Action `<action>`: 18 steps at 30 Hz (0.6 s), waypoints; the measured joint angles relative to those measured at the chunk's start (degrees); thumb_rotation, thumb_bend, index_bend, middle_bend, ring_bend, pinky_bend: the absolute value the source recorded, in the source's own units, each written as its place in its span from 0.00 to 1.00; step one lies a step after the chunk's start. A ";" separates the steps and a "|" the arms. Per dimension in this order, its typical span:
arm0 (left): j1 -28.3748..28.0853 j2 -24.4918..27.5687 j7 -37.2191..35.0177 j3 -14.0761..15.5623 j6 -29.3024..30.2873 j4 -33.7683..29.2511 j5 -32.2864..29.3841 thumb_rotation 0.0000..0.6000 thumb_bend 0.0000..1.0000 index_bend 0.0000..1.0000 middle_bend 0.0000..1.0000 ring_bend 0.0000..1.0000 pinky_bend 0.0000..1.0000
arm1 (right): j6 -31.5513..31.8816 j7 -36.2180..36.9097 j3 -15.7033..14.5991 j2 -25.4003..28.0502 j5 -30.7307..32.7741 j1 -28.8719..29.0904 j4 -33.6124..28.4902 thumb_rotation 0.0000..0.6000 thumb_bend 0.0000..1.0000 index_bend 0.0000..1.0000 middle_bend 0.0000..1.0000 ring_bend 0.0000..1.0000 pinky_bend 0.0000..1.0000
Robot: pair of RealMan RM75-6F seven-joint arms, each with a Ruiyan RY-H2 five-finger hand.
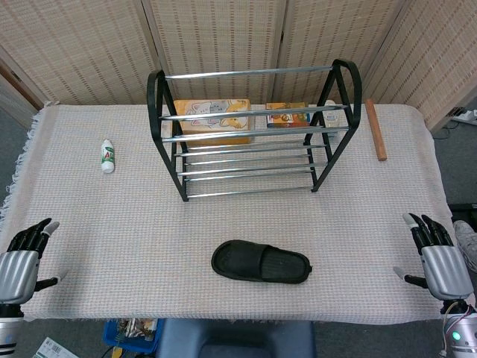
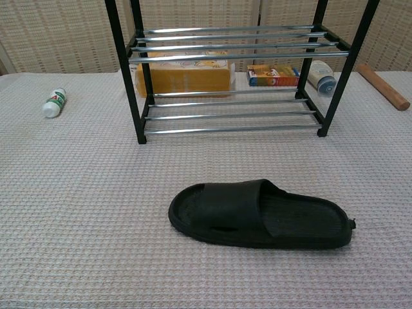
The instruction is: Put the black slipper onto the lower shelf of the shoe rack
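The black slipper [image 1: 260, 262] [image 2: 257, 214] lies flat on the cloth near the table's front edge, long side running left to right. Behind it stands the black shoe rack [image 1: 253, 134] [image 2: 232, 71] with chrome bars; its lower shelf [image 2: 232, 114] carries nothing. My left hand [image 1: 22, 257] hovers at the front left corner, fingers spread, holding nothing. At the front right corner my right hand [image 1: 436, 253] is likewise spread and holds nothing. Both hands are far from the slipper and appear only in the head view.
A small white bottle [image 1: 108, 156] [image 2: 54, 102] lies left of the rack. A wooden stick [image 1: 376, 129] [image 2: 383, 86] lies to its right. Behind the rack sit a yellow box [image 2: 183, 76], a smaller carton [image 2: 273, 75] and a white bottle [image 2: 320, 76].
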 measured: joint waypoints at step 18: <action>0.41 -0.02 -0.67 0.26 1.12 -0.36 0.92 1.00 0.15 0.16 0.12 0.15 0.19 | 3.73 2.28 -0.22 -1.47 -4.05 -0.73 1.64 1.00 0.00 0.00 0.12 0.09 0.13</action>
